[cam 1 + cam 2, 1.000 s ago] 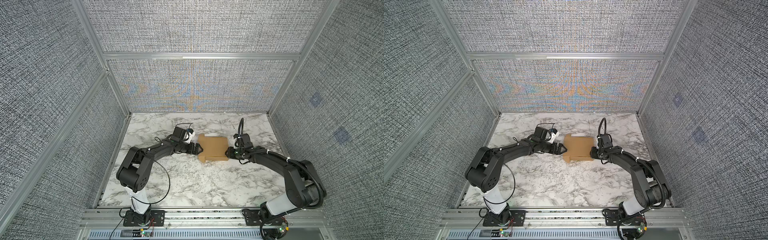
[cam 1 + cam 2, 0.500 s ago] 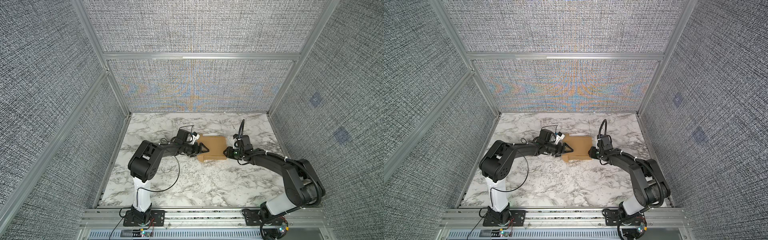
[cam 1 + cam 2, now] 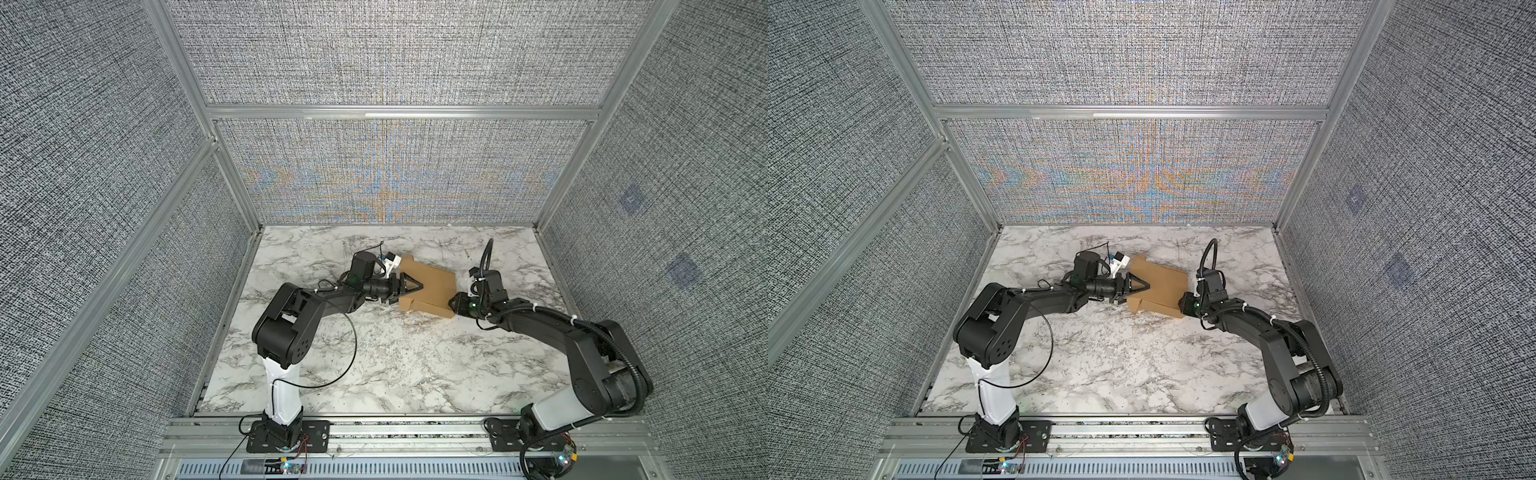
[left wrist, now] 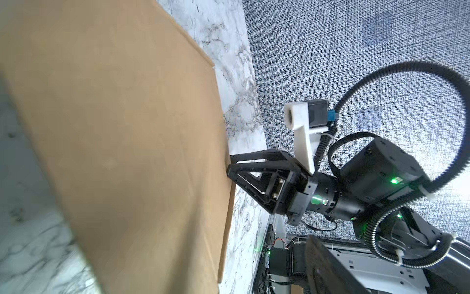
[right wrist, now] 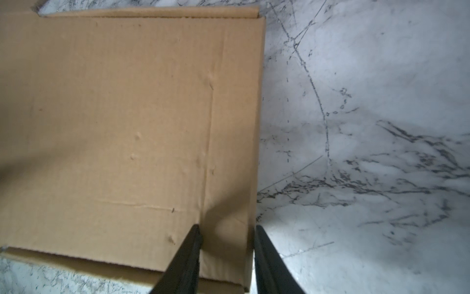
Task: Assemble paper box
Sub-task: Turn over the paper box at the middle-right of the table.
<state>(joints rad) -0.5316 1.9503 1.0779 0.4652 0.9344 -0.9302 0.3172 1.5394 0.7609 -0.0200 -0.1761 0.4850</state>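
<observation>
The right tool (image 5: pixel 226 227) is pinching the nearest edge of the paper box (image 5: pixel 122 114); the left tool (image 3: pixel 417 286) (seen side-on) is wide open.

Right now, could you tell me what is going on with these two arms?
Both arms are working on the paper box, a tan cardboard piece tilted with its left side raised off the marble table. The left hand reaches over the side nearest it; the right hand sits at the near corner on its side, fingers either side of an edge strip. The left hand is wide open; whether the right hand is clamping the cardboard is unclear. A flap sticks out at the far corner, so it looks unfinished.
</observation>
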